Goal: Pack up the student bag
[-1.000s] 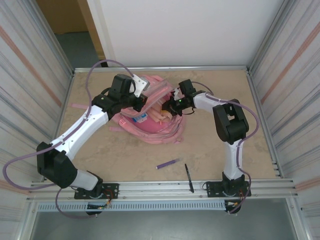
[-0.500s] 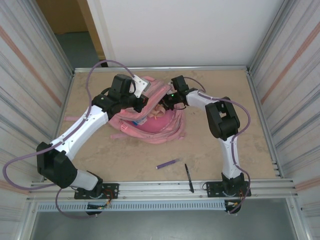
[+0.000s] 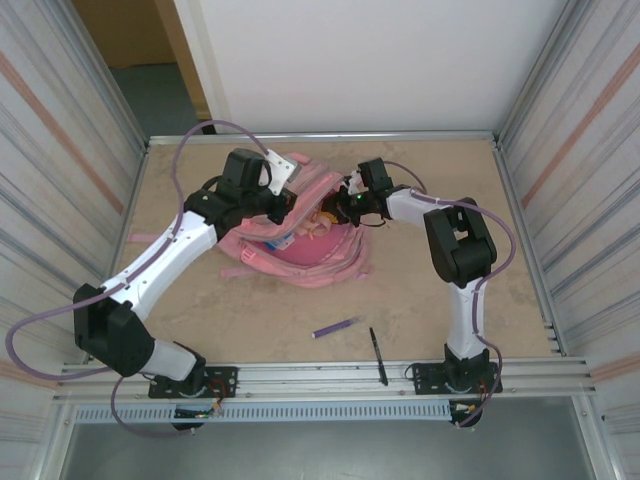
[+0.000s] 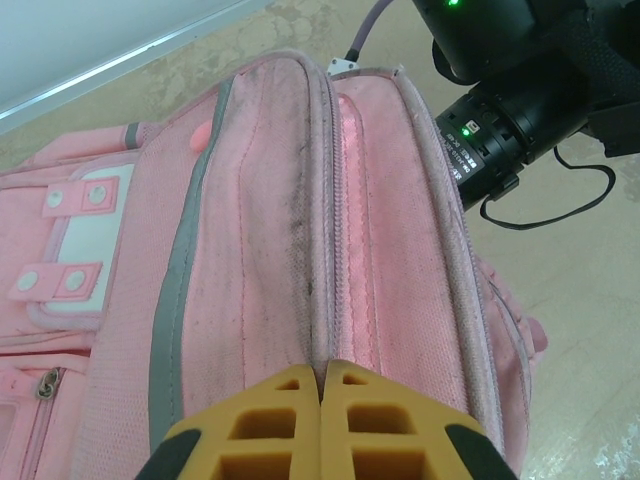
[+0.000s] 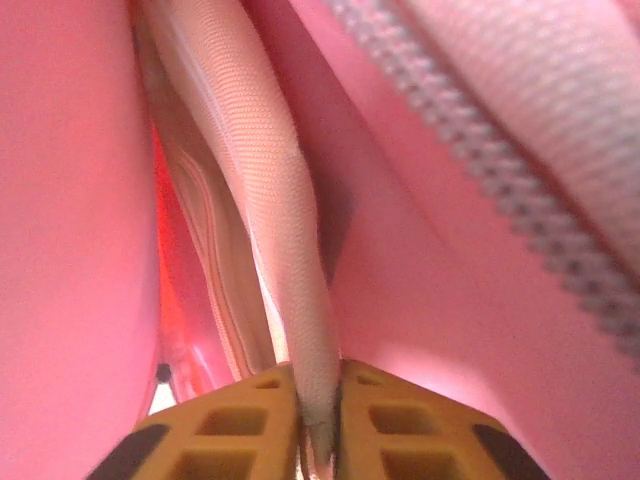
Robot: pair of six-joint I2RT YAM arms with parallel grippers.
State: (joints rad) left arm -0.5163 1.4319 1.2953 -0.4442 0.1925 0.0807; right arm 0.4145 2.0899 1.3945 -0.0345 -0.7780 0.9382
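The student bag [image 3: 312, 262], a large pink backpack, lies in the middle of the table with its main opening spread between both arms. My left gripper [image 3: 284, 210] is shut on the bag's upper zip seam. In the left wrist view its yellow fingertips [image 4: 322, 374] pinch the ridge beside the zip, with the bag's white patch [image 4: 78, 238] to the left. My right gripper [image 3: 344, 207] is at the opening's right side. In the right wrist view it [image 5: 318, 405] is shut on a pale pink fabric edge [image 5: 288, 230] of the bag, with pink lining all around.
A purple pen [image 3: 335, 327] and a black pen [image 3: 377, 356] lie on the table near the front rail. A pink strap [image 3: 152, 214] trails to the left of the bag. Metal walls enclose the table on both sides.
My right gripper opened, shifted toward the back left along the bag's rim, then came back and shut on the fabric edge. The left gripper kept its hold and stayed put.
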